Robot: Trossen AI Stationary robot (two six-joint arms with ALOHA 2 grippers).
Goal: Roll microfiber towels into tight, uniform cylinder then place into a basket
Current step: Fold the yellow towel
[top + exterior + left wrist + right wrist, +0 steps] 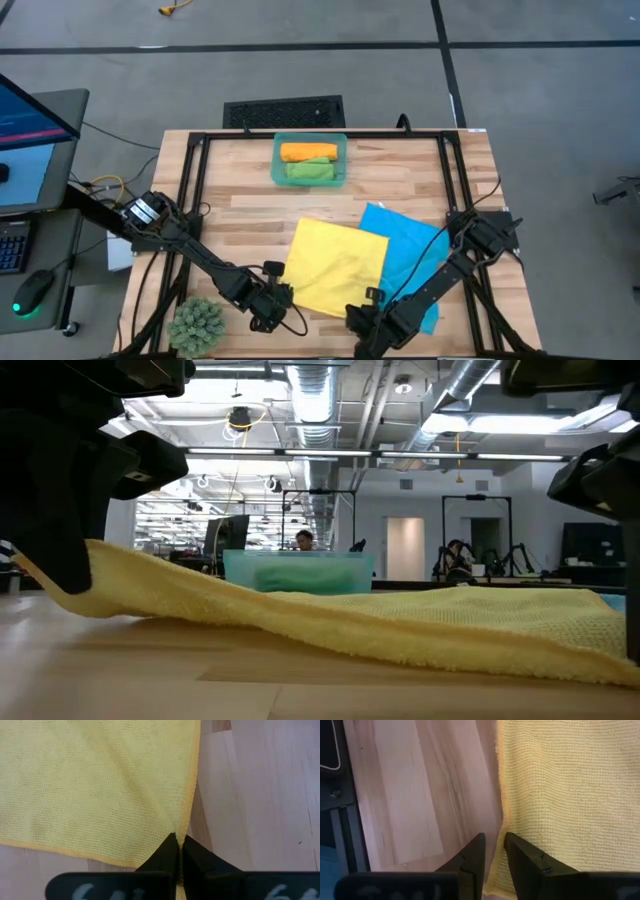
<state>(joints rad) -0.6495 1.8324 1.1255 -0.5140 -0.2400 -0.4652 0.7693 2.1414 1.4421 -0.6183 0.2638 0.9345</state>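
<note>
My left gripper (176,851) fingers are pinched tight on the yellow towel (335,265) edge, lower centre of the desk (240,200); my right gripper (493,851) fingers straddle the opposite corner, narrowly parted, grip unclear.

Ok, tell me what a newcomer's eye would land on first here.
The yellow towel spread flat near the table's front, overlapping the blue towel to its right. Both grippers work its front edge: the left gripper has its jaws shut on the hem, the right gripper straddles the edge with a gap. Farther back, the basket already holds the orange roll and green roll.
</note>
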